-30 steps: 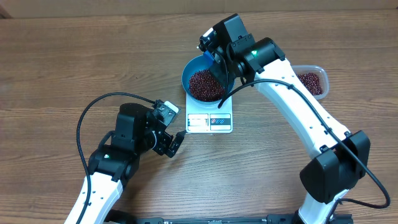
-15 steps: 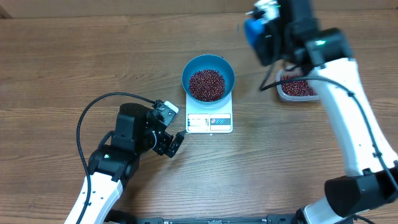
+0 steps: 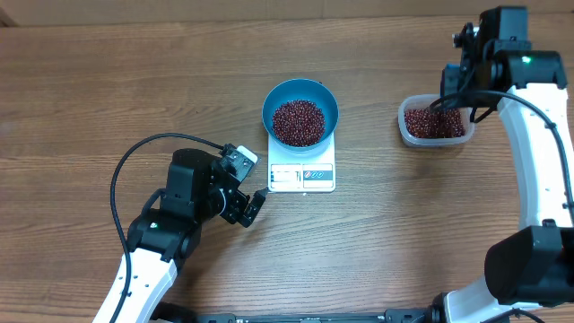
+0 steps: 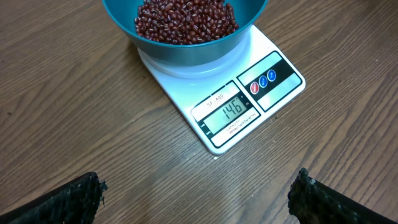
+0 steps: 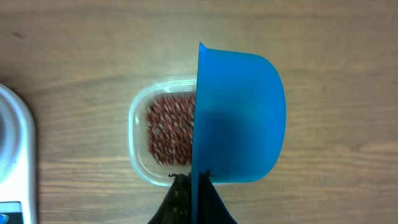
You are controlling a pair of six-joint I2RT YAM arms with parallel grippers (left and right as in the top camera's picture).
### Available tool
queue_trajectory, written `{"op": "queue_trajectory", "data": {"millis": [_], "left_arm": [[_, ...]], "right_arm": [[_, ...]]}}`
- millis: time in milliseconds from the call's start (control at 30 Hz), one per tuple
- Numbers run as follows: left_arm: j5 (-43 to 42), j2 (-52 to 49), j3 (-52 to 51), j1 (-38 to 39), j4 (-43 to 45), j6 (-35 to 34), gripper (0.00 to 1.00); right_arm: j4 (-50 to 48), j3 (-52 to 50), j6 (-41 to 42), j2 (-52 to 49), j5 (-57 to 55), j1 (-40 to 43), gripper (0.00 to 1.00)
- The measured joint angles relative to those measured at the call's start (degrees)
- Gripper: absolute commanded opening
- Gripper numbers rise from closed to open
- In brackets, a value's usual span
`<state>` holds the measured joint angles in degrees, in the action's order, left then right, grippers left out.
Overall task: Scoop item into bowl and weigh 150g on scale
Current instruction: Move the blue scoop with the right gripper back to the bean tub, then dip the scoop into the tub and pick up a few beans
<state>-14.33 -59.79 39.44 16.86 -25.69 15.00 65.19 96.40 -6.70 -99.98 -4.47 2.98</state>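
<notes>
Brown wooden table (image 3: 108, 81), grain running sideways; flat white scale (image 3: 302, 177) near its middle; clear plastic tub (image 3: 404, 127) of red beans (image 3: 433, 122) well apart, toward the right

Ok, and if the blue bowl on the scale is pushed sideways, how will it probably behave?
The bowl would probably slide rather than tip: it looks wide, on the smooth white scale. It is likely light for its size, since beans fill only the lower part of it. A sharp push might spill some loose beans.
</notes>
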Motion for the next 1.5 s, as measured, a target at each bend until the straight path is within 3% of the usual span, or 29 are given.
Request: {"op": "queue_trajectory", "data": {"millis": [400, 1500], "left_arm": [[0.0, 0.0, 0.0, 0.0, 0.0, 0.0, 0.99], [0.0, 0.0, 0.0, 0.0, 0.0, 0.0, 0.99]], "right_arm": [[-1.1, -2.3, 0.5, -4.4, -6.9, -0.1, 0.04], [-3.8, -7.0, 0.5, -6.8, -5.8, -0.1, 0.04]]}}
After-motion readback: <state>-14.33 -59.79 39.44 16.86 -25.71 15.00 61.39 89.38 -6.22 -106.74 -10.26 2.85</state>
